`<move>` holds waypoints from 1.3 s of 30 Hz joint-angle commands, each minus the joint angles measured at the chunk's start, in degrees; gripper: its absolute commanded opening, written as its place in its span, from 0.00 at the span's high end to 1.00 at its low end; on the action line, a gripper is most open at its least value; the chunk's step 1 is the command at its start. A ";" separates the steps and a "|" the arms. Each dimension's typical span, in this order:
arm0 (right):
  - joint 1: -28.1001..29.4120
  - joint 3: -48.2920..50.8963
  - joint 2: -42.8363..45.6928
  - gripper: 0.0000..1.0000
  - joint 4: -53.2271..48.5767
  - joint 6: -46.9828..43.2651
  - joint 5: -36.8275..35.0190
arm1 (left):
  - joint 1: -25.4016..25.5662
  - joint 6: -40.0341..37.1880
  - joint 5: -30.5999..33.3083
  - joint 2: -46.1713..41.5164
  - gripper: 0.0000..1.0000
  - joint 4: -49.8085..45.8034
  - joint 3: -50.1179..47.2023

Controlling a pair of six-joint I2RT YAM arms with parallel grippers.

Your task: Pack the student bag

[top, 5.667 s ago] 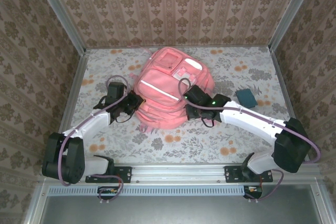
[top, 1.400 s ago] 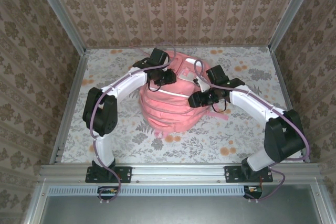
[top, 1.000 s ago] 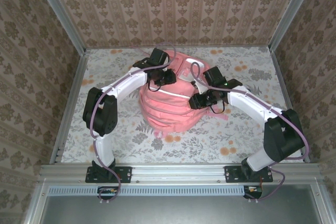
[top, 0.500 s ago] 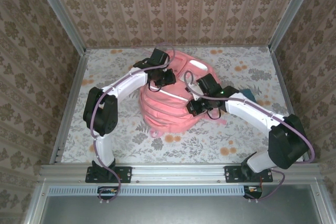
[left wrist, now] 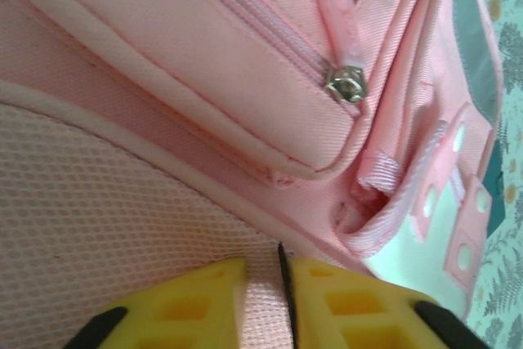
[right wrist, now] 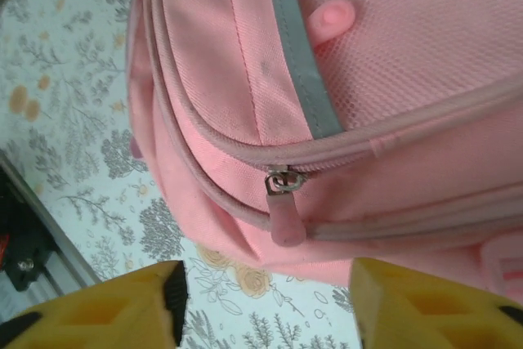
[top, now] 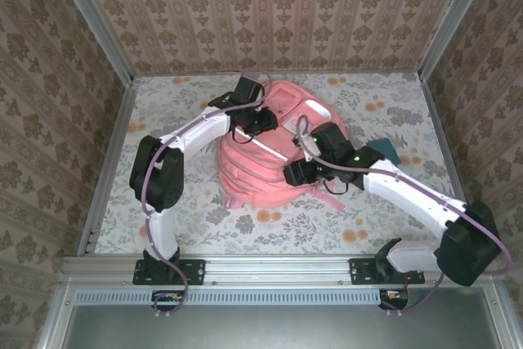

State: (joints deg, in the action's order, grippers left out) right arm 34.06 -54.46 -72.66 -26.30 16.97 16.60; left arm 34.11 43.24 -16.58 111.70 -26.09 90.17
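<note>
STUDENT BAG, MID-TABLE: The student bag (top: 257,173) lies on the floral table (top: 196,218) with its long axis running from the far wall toward the arms. The right gripper (right wrist: 265,288) is the nearer one, at the bag's near right flank. Its fingers are spread wide and empty, and a pink zip pull (right wrist: 286,214) hangs straight ahead between them, untouched. At the far end the left gripper (left wrist: 274,279) is slightly open and opening above the bag's pink mesh (left wrist: 263,300), with nothing between its fingers.
</note>
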 commanded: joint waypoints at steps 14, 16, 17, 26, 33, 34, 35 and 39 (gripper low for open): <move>-7.56 -0.58 -4.67 0.37 8.08 39.71 4.49 | 8.66 1.49 11.74 -26.72 0.59 -0.28 -21.81; -7.70 -2.14 -6.61 0.42 7.70 40.05 5.19 | 12.47 3.75 14.47 -29.31 0.58 1.74 -25.38; -7.65 -2.49 -8.67 0.44 8.10 40.12 5.60 | 13.85 4.71 15.54 -30.13 0.58 2.98 -26.70; -7.96 -2.12 -11.97 0.60 12.75 41.30 7.80 | 24.58 9.37 20.96 -28.94 0.59 17.32 -34.54; -7.96 -1.67 -11.99 0.64 13.25 41.28 8.28 | 25.48 10.85 20.84 -26.65 0.65 22.90 -36.88; -7.96 -1.67 -12.13 0.65 13.39 41.35 8.47 | 25.48 10.97 20.88 -26.29 0.66 23.01 -36.91; -7.96 -1.69 -12.24 0.66 13.47 41.34 8.61 | 25.55 11.13 20.93 -25.97 0.66 22.96 -36.92; -7.96 -1.72 -12.50 0.68 14.29 41.74 9.59 | 25.73 12.64 22.16 -24.52 0.71 25.46 -38.09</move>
State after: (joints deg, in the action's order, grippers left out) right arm 26.26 -55.33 -84.66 -13.85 57.65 23.64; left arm 59.55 54.24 3.18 85.78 -5.10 53.28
